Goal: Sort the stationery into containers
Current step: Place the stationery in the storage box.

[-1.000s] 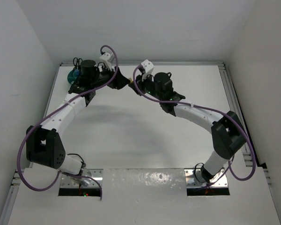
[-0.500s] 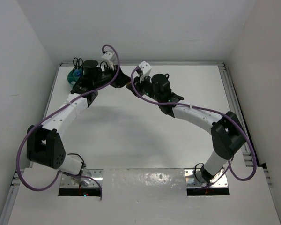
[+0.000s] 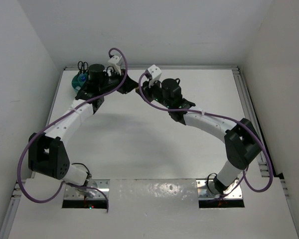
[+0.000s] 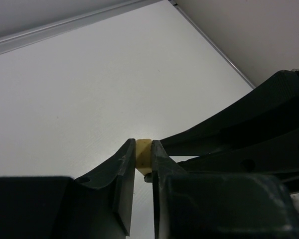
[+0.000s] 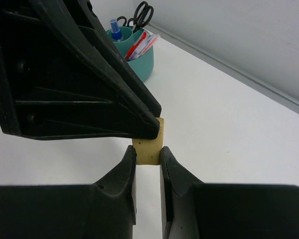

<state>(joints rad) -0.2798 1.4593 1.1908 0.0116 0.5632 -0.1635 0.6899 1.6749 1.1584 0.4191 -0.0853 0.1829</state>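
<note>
White tabletop (image 3: 154,144) is overhung by the left gripper (image 4: 142,147) and the right gripper (image 5: 148,152), which are set tip to tip at the upper centre of the top view. Teal plastic is seen at the upper left of that view, where the organiser (image 3: 76,79) is placed with scissors (image 5: 139,12), red pens (image 5: 138,46) and a blue-capped bottle (image 5: 115,30) stood inside it. Smallest, the beige block (image 5: 148,142) is pinched at the middle of both wrist views, each gripper's fingers being closed narrowly on it from opposite ends.
</note>
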